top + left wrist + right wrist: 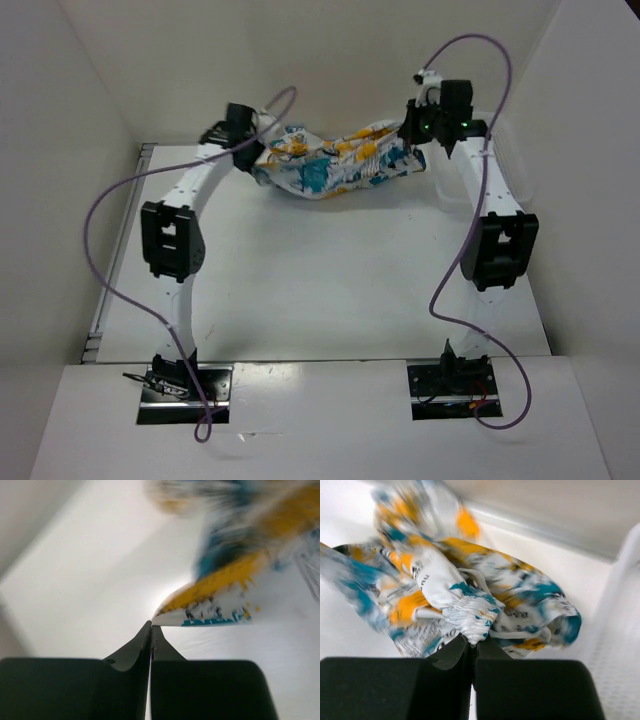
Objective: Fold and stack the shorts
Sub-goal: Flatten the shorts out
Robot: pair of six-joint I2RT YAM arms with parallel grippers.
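Shorts (330,165) hang at the table's (330,290) 12 o'clock edge, slung in a sagging, bunched band between the two arms. The left gripper (254,150) has the 9 o'clock end and the right gripper (411,126) the 3 o'clock end. I judge this to be the spreading step, with no fold made yet. The next move calls for drawing the ends apart and laying the cloth flat toward 6 o'clock.

From the left wrist, the left gripper (151,629) has its jaws pressed together with no gap. A thin printed corner of the shorts (210,605) starts at their tips and runs off toward 2 o'clock, blurred.

From the right wrist, the right gripper (471,645) is clamped on a gathered, ribbed bunch of the shorts (465,610), likely waistband, with the rest heaped toward 11 o'clock. A white mesh basket (626,645) fills the 3 o'clock edge. Only its wall shows, so I cannot tell what it holds.
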